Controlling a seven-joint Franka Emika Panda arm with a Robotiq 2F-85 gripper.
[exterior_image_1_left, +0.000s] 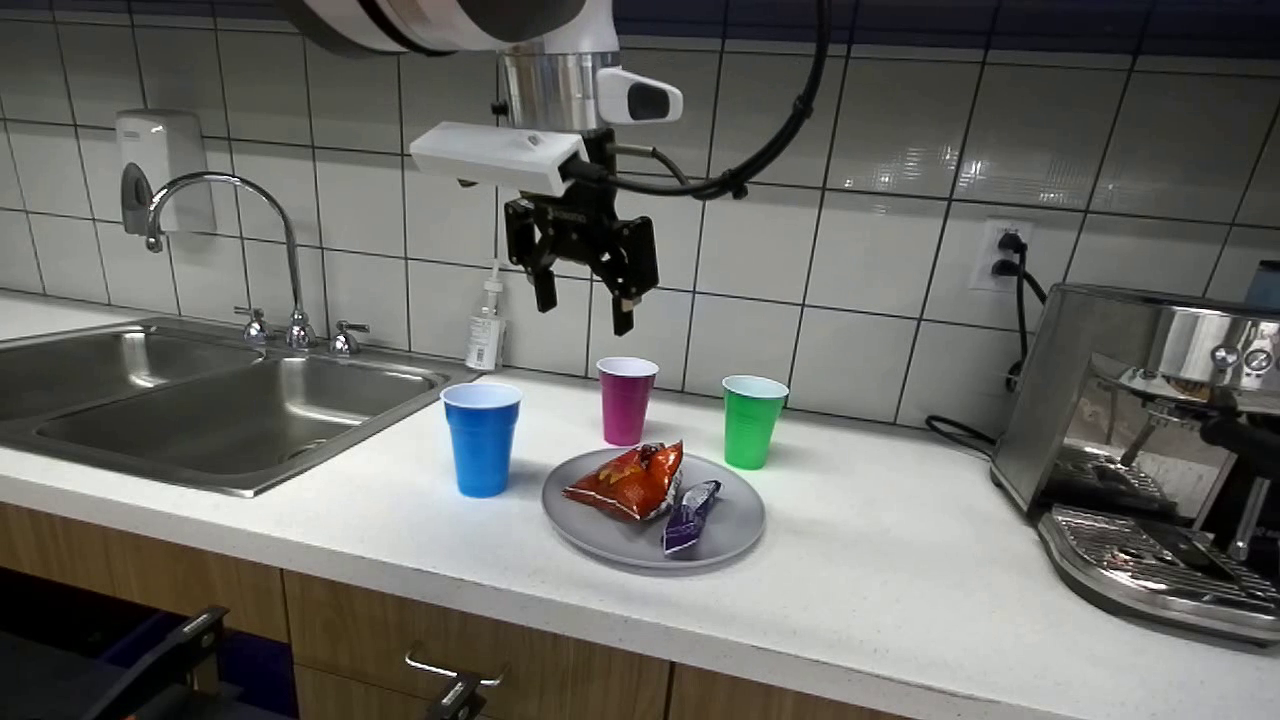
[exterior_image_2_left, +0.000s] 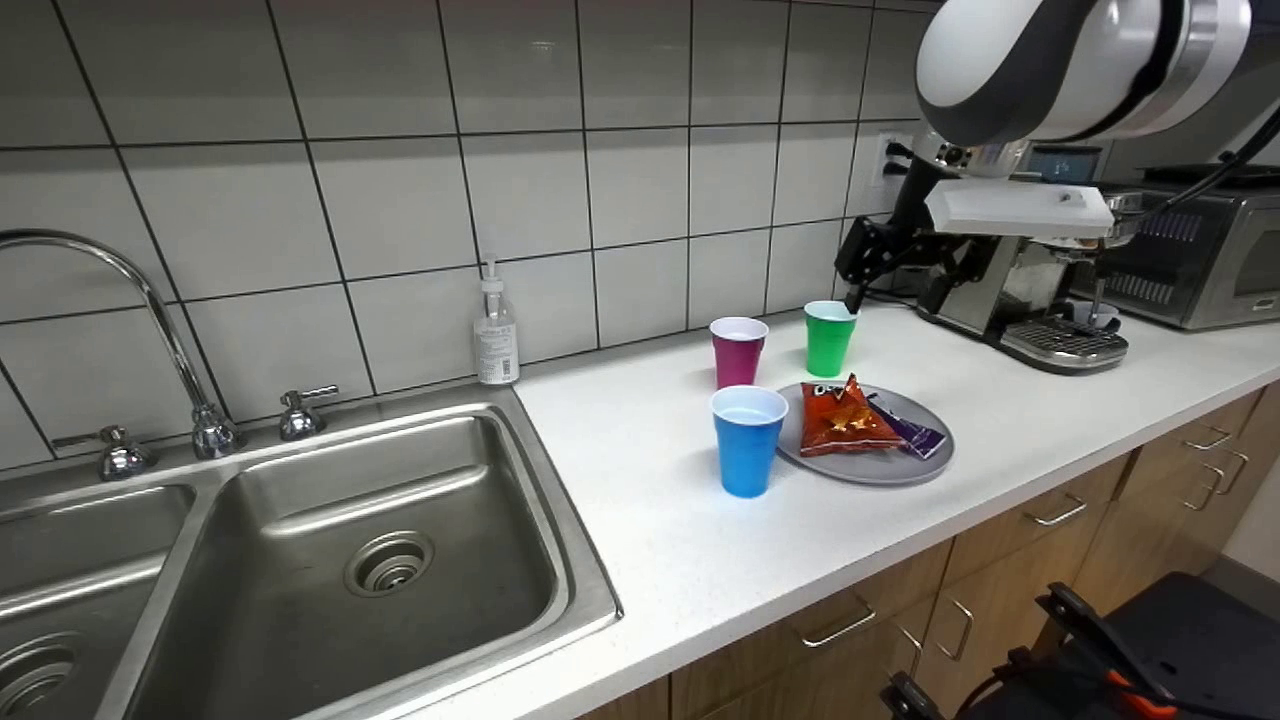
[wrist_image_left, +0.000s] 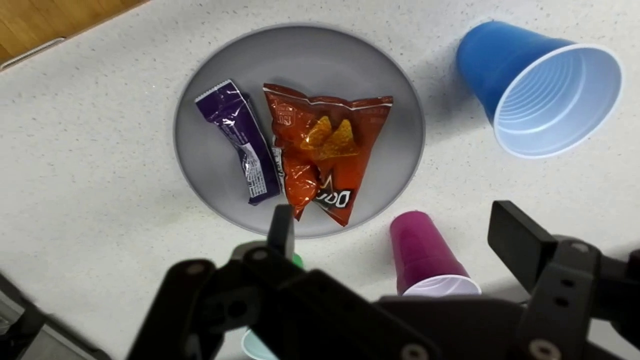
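Red bag (wrist_image_left: 330, 150) lettered "Do…" | purple wrapper (wrist_image_left: 245, 142), illegibly printed | fingers (wrist_image_left: 520, 245) spread above

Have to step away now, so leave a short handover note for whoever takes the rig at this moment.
Gripper: open, holding nothing, hanging above the counter, clear of everything below.
Plate: on the counter, bearing the red chip bag and the purple packet side by side.
Blue cup: beside the plate, toward the sink.
Magenta cup and green cup: on the plate's other side, toward the tiled wall.
Done: bag and packet lie on the plate; all three cups stand upright.
Left: nothing is gripped yet; picking up anything here would likely mean lowering the gripper first.
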